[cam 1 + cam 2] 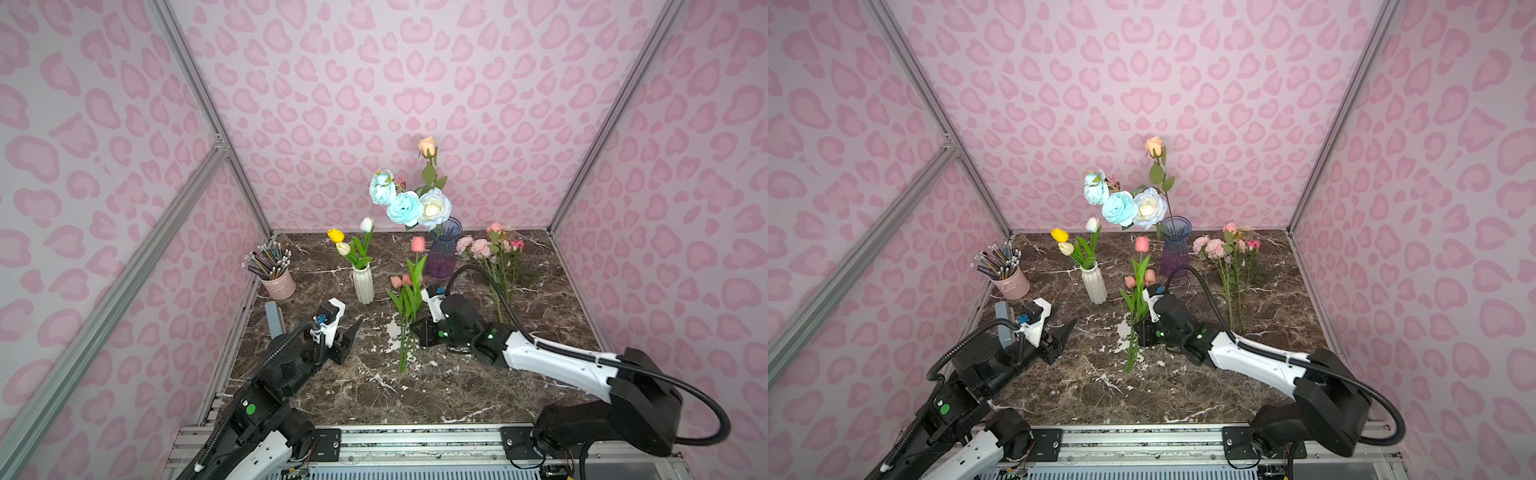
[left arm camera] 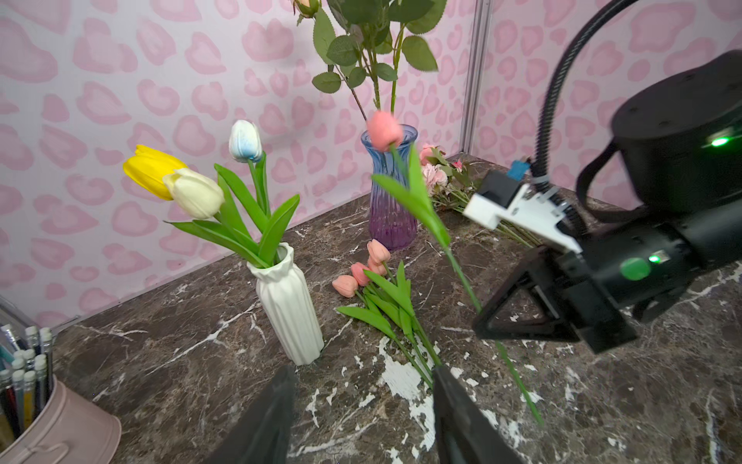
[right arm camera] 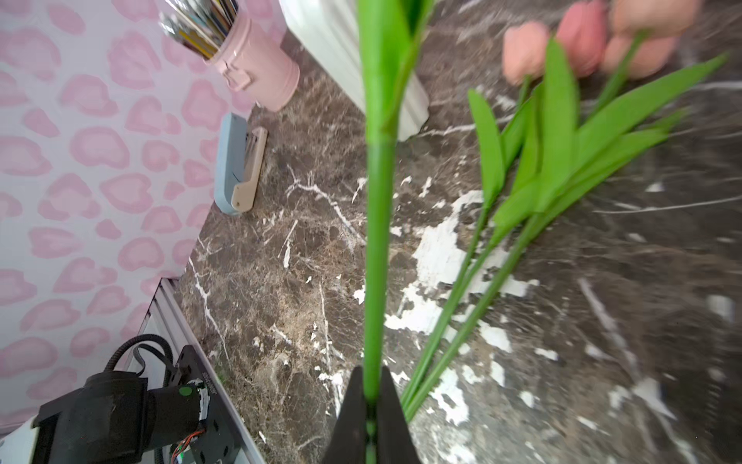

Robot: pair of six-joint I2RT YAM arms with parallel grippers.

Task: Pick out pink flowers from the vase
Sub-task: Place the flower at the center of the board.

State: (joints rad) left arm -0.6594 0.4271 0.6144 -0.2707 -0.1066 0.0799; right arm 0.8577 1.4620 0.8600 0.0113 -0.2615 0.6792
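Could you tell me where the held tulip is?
In both top views the pink tulip stands centrally, stem in the right hand, before the purple vase.

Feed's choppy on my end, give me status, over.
Right hand shut on pink tulip stem. Left hand open, empty. More pink tulips lying on table; nothing blocking.

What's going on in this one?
The right tool is shut on the stem of a pink tulip, holding it tilted over the table, beside a tulip bunch of pink ones lying there. The left tool is open and empty, near the white vase, which holds yellow and white tulips. Pink roses lie by the glass vase, which holds blue, white and peach blooms.
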